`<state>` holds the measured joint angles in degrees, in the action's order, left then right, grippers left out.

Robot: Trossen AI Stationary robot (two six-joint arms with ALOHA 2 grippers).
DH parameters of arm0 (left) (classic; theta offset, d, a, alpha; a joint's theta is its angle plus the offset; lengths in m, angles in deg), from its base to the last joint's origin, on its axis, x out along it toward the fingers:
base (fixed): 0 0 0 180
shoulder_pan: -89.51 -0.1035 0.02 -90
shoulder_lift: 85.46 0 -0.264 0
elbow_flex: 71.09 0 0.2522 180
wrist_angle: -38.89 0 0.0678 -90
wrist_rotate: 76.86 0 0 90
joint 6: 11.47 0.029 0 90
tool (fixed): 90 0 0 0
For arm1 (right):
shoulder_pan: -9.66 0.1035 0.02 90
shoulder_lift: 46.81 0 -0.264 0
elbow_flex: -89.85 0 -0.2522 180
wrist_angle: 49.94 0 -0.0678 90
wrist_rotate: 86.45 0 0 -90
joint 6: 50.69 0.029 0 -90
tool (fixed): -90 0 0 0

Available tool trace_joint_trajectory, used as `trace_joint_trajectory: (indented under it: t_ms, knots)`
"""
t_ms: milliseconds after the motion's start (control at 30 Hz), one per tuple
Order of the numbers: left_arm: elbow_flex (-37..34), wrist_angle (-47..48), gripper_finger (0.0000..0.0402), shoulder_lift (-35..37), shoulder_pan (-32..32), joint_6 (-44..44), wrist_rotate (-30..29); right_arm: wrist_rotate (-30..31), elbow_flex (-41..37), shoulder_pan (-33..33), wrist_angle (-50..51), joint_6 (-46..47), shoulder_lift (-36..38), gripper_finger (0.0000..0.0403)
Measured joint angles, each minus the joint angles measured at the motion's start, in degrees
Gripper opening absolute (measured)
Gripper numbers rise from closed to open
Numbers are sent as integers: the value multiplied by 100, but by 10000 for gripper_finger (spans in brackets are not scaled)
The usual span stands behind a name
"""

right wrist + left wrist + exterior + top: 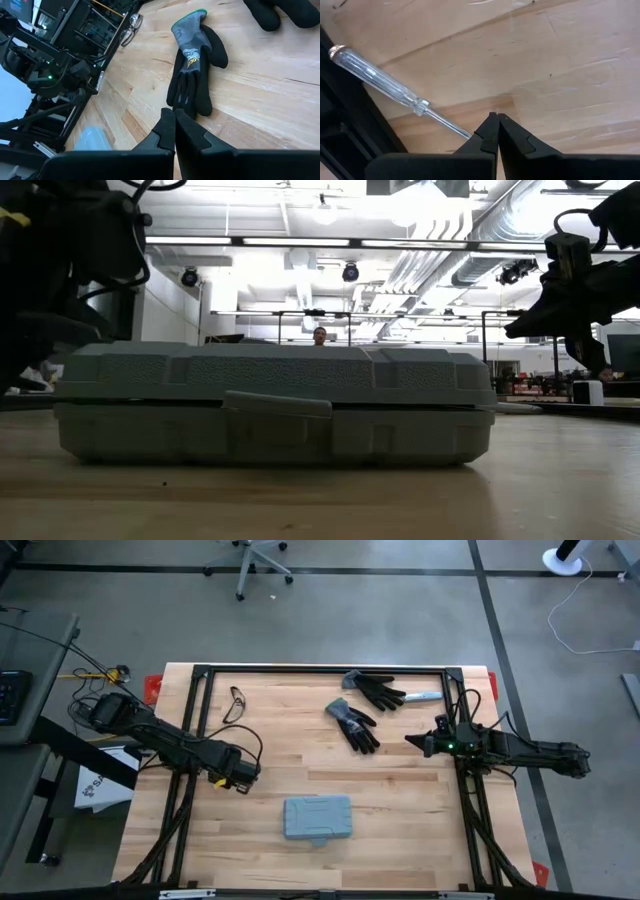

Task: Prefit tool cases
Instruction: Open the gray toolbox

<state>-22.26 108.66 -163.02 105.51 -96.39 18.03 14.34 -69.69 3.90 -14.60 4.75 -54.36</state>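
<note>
Case (318, 818) sat shut near the bench's front edge, untouched; both grippers, left (243, 777) and right (412, 741), were closed empty, so open one before approaching the latch.

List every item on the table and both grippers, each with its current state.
Tool case: closed, lying flat near the table's front edge, untouched.
Nearer glove: lying flat, free.
Farther glove: lying flat, free.
Safety glasses: resting on the table, far left.
Screwdriver: lying on the wood beside the left gripper's fingers, not held.
Left gripper: shut, empty.
Right gripper: shut, empty, beside the nearer glove.
</note>
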Motion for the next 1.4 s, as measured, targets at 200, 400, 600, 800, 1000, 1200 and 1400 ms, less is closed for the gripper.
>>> trace_joint_trajectory:
  t_ms: [200, 400, 600, 800, 1000, 1200, 1400]
  knots:
    - [0, -5, 0, 0, 34, 38, 27, -2, 2, 0, 0, 0, 0, 0]
    - [0, -43, 0, 0, 32, 43, -19, -2, 2, 0, 0, 0, 0, 0]
    - [2, -2354, 0, 28, -61, 749, -74, -158, 0, 0, 2, 268, 0, 0]
    - [13, -4058, 0, 26, -380, 1622, -413, -909, 0, 8, 12, 760, -170, 0]
    - [11, -4251, 0, 24, -508, 2218, -60, -1776, 33, 289, 171, 1038, -892, 0]
    - [11, -4378, 0, 22, -43, 1561, -70, -1772, 39, 832, -546, 986, -1559, 0]
    - [7, -4592, 0, 22, 684, 452, -495, -1631, 42, 1283, -1514, 970, -2096, 0]
